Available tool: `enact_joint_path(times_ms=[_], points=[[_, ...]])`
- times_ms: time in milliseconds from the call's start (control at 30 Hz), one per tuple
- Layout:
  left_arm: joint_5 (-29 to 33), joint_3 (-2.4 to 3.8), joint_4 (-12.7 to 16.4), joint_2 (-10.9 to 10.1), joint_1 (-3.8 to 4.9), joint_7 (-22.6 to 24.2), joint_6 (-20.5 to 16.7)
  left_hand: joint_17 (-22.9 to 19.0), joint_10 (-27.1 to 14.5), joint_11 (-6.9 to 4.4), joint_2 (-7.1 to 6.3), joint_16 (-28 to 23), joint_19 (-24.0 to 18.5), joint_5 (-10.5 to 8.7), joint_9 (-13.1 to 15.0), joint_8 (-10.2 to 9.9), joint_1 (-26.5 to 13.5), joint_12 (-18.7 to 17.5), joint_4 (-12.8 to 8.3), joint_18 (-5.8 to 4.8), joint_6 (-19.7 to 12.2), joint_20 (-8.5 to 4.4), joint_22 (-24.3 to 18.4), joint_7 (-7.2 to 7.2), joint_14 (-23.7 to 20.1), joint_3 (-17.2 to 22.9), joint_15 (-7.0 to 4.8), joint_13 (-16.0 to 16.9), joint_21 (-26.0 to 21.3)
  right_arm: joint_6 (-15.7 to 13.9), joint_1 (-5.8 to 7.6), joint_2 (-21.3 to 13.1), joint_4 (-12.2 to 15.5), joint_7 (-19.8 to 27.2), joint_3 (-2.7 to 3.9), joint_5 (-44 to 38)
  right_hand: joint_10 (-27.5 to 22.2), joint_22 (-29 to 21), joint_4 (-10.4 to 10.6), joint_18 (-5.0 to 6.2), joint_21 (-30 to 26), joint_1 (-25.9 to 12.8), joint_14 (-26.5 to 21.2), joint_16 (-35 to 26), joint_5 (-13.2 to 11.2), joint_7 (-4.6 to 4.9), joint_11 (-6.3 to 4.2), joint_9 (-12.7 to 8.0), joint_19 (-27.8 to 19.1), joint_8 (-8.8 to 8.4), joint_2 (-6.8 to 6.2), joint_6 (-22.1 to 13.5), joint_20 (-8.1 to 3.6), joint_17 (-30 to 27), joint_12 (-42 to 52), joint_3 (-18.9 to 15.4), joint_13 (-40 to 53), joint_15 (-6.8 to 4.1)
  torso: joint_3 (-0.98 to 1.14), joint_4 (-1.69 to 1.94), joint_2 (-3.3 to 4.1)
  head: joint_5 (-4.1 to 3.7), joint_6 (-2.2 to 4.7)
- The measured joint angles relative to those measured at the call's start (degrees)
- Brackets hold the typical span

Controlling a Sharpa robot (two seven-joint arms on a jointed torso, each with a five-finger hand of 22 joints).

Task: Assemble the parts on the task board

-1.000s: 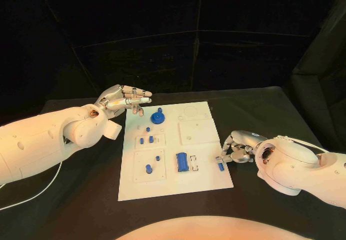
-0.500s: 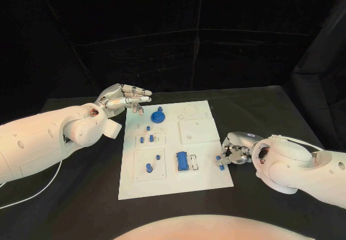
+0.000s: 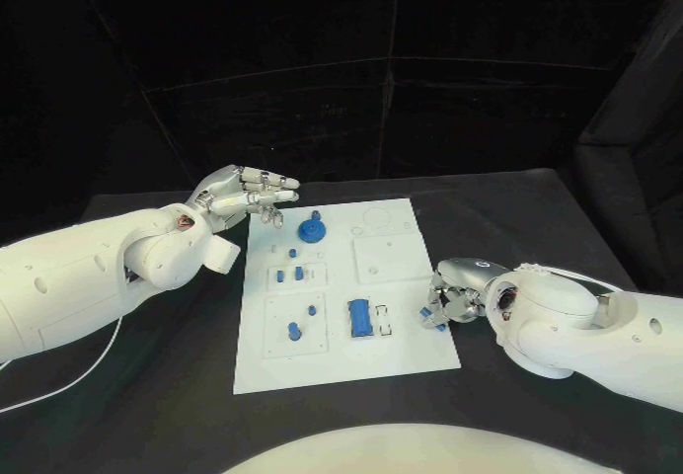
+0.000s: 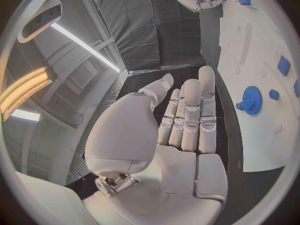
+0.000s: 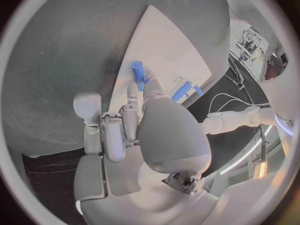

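Observation:
The white task board point(image 3: 356, 365) lies mid-table. My right hand point(image 3: 456, 294) sits at its right edge and pinches a small blue peg point(image 3: 428, 315) between its fingertips; the peg point(image 5: 137, 75) stands just over the board's rim point(image 5: 167, 45). My left hand point(image 3: 248, 194) hovers off the board's far left corner, empty, fingers straight and close together point(image 4: 186, 121). On the board are a blue gear point(image 3: 312, 233), a blue block point(image 3: 360, 318) and several small blue pieces point(image 3: 293, 276).
Black table point(image 3: 541, 222) surrounds the board, with free room on both sides. My left forearm point(image 3: 86, 276) lies over the table's left part. The gear point(image 4: 251, 100) sits close to my left hand's fingertips.
My right hand has shifted a little left and toward the far side, carrying the blue peg along the board's right edge. My left hand has barely moved.

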Motion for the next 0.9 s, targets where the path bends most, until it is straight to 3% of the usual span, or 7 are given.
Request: enact_joint_path(times_ms=[200, 400, 567, 733, 800, 833, 900], points=[[0.00, -0.02, 0.01, -0.03, -0.01, 0.00, 0.01, -0.07, 0.00, 0.00, 0.00, 0.00, 0.00, 0.00, 0.00, 0.00, 0.00, 0.00, 0.00, 0.00, 0.00, 0.00, 0.00, 0.00, 0.00, 0.00, 0.00, 0.00, 0.00, 1.11, -0.01, 0.90, -0.05, -0.44, 0.12, -2.13, 0.00, 0.00, -1.54, 0.00, 0.00, 0.76, 0.00, -0.24, -0.11, 0.10, 0.00, -0.01, 0.00, -1.11, -0.76, 0.10, 0.00, 0.00, -0.60, 2.71, 0.42, 0.00, -0.02, 0.03, -0.03, 0.07, 0.08], [0.00, -0.06, 0.02, -0.09, -0.03, 0.00, 0.01, -0.07, 0.00, 0.00, 0.00, 0.00, 0.00, 0.00, 0.00, 0.00, 0.00, 0.00, 0.00, 0.00, 0.00, 0.00, 0.00, 0.00, 0.00, 0.00, 0.00, 0.00, 0.00, 1.50, -0.08, 0.87, 0.80, -0.52, 0.09, -2.85, 0.00, 0.50, -1.59, 0.00, 0.00, 0.77, 0.00, -0.24, 4.90, 0.10, 0.01, -0.85, 0.22, -2.04, -0.77, 0.09, -0.22, -0.01, -0.82, 6.28, 0.40, 0.00, -0.02, 0.05, -0.03, 0.18, 0.15], [0.00, -0.13, 0.02, -0.11, -0.05, -0.01, 0.02, -0.07, 0.00, 0.00, 0.00, 0.00, 0.00, 0.00, 0.00, 0.00, 0.00, 0.00, 0.00, 0.00, 0.00, 0.00, 0.00, 0.00, 0.00, 0.00, 0.00, 0.00, 0.00, 0.32, -0.19, -0.12, 1.61, -0.06, 0.01, -1.22, -0.01, 0.63, -0.98, 0.00, 0.00, 0.46, 0.00, -0.25, 6.34, 0.09, 0.01, -0.84, 0.22, -2.86, -0.45, -0.14, -0.22, -0.01, -0.84, 10.95, 0.40, 0.00, -0.02, 0.05, -0.03, 0.22, 0.26], [0.00, -0.18, 0.02, -0.08, -0.05, -0.02, 0.03, -0.06, 0.00, 0.00, 0.00, 0.00, 0.00, 0.00, 0.00, 0.00, 0.00, 0.00, 0.00, 0.00, 0.00, 0.00, 0.00, 0.00, 0.00, 0.00, 0.00, 0.00, 0.00, -2.25, -0.32, -1.01, 2.36, 1.20, -0.14, 3.42, -0.02, 0.91, -0.53, 0.00, 0.00, 0.36, 0.00, -0.24, 6.34, 0.26, 0.02, -1.08, 0.22, -3.94, -0.39, -0.39, -0.22, -0.01, -0.89, 18.95, -0.14, 0.00, -0.05, 0.10, -0.02, 0.24, 0.41], [0.00, -0.20, 0.02, -0.07, -0.05, -0.02, 0.03, -0.07, 0.00, 0.00, 0.00, 0.00, 0.00, 0.00, 0.00, 0.00, 0.00, 0.00, 0.00, 0.00, 0.00, 0.00, 0.00, 0.00, 0.00, 0.00, 0.00, 0.00, 0.00, -3.58, -0.45, -1.17, 2.56, 2.11, -0.31, 6.02, -0.02, 0.75, 0.04, 0.00, 0.00, -0.38, 0.01, -0.25, 6.34, 0.41, 0.02, -1.08, 0.22, -3.99, -1.14, -0.23, -0.22, -0.01, -1.04, 20.01, -1.43, 0.00, -0.05, 0.10, 0.01, 0.44, 0.41], [0.00, -0.21, 0.02, -0.07, -0.06, -0.02, 0.03, -0.06, 0.00, 0.00, 0.00, 0.00, 0.00, 0.00, 0.00, 0.00, 0.00, 0.00, 0.00, 0.00, 0.00, 0.00, 0.01, 0.00, 0.00, 0.00, 0.00, 0.00, 0.00, -4.14, -0.52, -1.24, 2.62, 2.54, -0.35, 7.19, -0.02, 0.38, 0.28, 0.00, 0.00, -1.43, 0.01, -0.24, 6.34, 0.44, 0.02, -1.09, 0.22, -3.99, -2.19, -0.21, -0.22, -0.01, -1.40, 23.36, -3.82, 0.00, -0.05, 0.10, 0.03, 0.53, 0.42], [0.00, -0.23, 0.02, -0.06, -0.07, -0.02, 0.04, -0.06, 0.00, 0.00, 0.00, 0.00, 0.00, 0.00, 0.00, 0.00, 0.00, 0.00, 0.00, 0.00, 0.00, 0.00, 0.00, 0.00, 0.00, 0.00, 0.00, 0.00, 0.00, -5.39, -0.59, -1.36, 2.71, 3.53, -0.38, 9.75, -0.02, 0.10, 0.25, 0.00, 0.00, -2.65, 0.01, -0.24, 6.34, 0.47, 0.02, -1.09, 0.22, -3.98, -3.41, -0.18, -0.22, -0.01, -1.95, 25.90, -4.77, -0.01, -0.05, 0.09, 0.04, 0.63, 0.42]])
